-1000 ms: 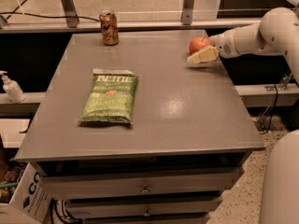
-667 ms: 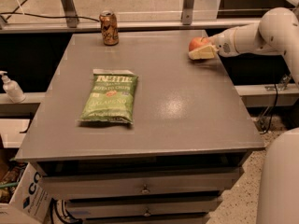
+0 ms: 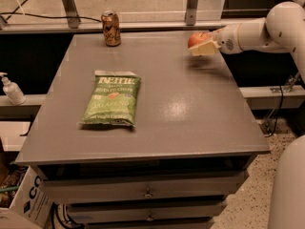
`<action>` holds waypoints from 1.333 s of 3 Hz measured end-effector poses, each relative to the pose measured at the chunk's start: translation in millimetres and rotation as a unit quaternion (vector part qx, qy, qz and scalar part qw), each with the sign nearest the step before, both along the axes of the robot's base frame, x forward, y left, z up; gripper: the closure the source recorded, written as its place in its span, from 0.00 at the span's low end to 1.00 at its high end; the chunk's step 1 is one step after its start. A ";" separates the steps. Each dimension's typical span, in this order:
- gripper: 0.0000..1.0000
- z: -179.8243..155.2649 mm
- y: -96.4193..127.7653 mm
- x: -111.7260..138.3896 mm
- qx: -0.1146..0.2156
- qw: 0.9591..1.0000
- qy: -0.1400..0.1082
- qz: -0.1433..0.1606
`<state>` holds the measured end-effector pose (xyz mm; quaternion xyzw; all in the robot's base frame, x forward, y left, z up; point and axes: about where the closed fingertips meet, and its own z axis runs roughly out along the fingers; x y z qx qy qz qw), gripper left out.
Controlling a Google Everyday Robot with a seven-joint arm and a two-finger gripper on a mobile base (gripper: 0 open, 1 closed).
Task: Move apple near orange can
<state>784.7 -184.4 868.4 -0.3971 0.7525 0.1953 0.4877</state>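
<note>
The red-orange apple (image 3: 197,38) is held in my gripper (image 3: 202,45) above the far right part of the grey table (image 3: 190,109), lifted off the surface with a shadow below it. My white arm reaches in from the right. The orange can (image 3: 111,28) stands upright at the far left-centre of the table, well to the left of the apple.
A green chip bag (image 3: 111,99) lies flat on the left-middle of the table. A soap bottle (image 3: 11,89) stands on a ledge to the left. Metal posts (image 3: 192,4) stand behind the far edge. Drawers are below the front edge.
My gripper has lifted the apple off the table and carried it a little to the left. The can and chip bag have not moved.
</note>
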 end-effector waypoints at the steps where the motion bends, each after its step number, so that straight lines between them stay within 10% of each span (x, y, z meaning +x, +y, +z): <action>1: 1.00 20.1 59.8 -22.2 0.034 0.998 -0.008 0.052; 4: 1.00 19.6 100.0 3.0 0.051 0.997 -0.041 0.032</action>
